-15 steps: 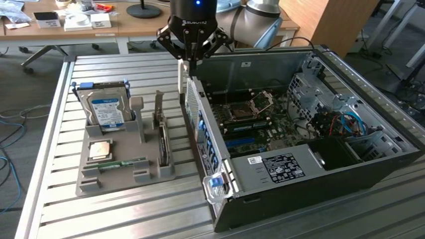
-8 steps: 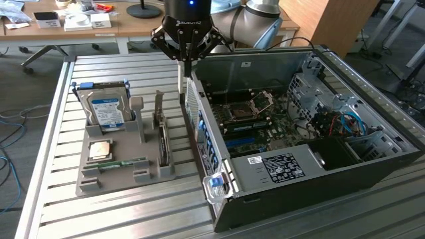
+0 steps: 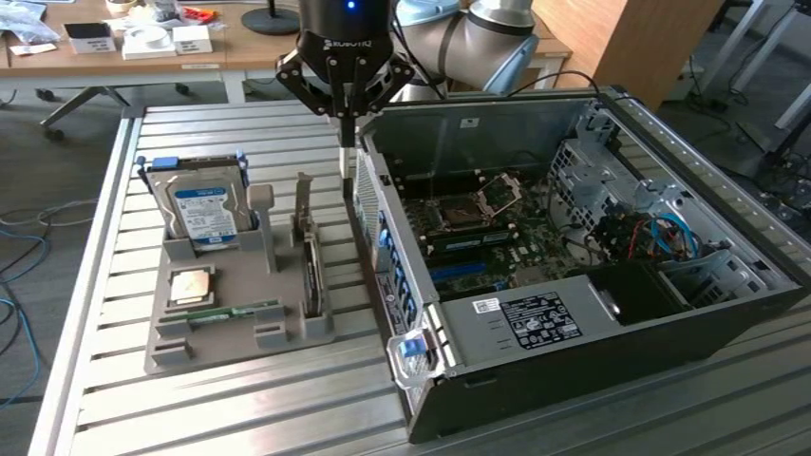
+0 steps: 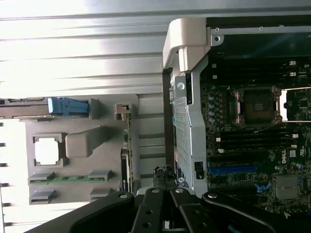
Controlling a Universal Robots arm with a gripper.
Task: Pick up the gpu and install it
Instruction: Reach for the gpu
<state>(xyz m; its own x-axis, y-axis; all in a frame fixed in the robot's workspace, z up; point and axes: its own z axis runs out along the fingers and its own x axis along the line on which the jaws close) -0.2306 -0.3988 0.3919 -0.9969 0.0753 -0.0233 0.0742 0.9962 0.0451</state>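
Observation:
The gpu (image 3: 310, 261) stands on edge in a slot of the grey holder (image 3: 222, 337), its silvery bracket pointing up. In the wrist view the gpu (image 4: 125, 162) appears as a thin edge along the side of the holder (image 4: 80, 145) that faces the case. My gripper (image 3: 346, 171) hangs above the narrow gap between the holder and the open computer case (image 3: 659, 313). Its fingers are pressed together with nothing between them. The gripper (image 4: 164, 174) sits just beside the case's side wall, apart from the gpu.
The holder also carries a blue-labelled hard drive (image 3: 203, 214), a CPU (image 3: 190, 283) and a green RAM stick (image 3: 235, 313). Inside the case the motherboard (image 4: 257, 145) lies exposed with a blue slot (image 4: 233, 170). Everything rests on a slatted metal table (image 3: 228, 418).

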